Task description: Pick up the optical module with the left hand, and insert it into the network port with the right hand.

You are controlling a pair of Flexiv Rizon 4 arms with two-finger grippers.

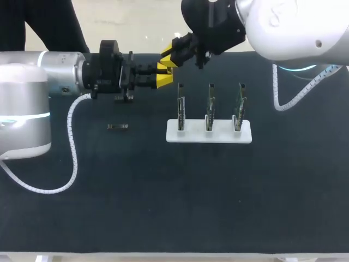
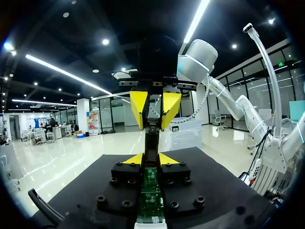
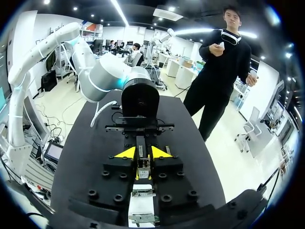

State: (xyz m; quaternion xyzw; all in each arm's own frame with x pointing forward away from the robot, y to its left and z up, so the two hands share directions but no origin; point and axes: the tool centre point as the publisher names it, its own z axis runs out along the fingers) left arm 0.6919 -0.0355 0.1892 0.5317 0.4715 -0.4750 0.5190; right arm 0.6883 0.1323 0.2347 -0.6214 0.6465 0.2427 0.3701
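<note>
Since everything sat over one big dark worktop (image 1: 174, 207), start there: the left arm (image 1: 32, 103) came in low from its side and the right arm (image 1: 294, 27) reached down from the far corner, so the two met in the air near the back edge. Toward the middle stood a white stand (image 1: 218, 135) with three upright boards (image 1: 210, 106) slotted in it, which I'd guess carry the network ports. The left pincer (image 2: 151, 160) was closed narrow on the optical module (image 2: 151, 191), holding it lengthwise off the worktop, and the right pincer (image 3: 143, 153) looked clamped on the module's far end too, so both had it at once, nose to nose. A small dark piece (image 1: 118, 126) lay on the worktop well apart from the stand, maybe a spare module, couldn't tell. What could go wrong, imo: if the left lets go before the right's grip is square, the module tilts or drops. If both pull while clamped, it could twist in the fingers, and a skewed module would jam against a port instead of sliding in.
</note>
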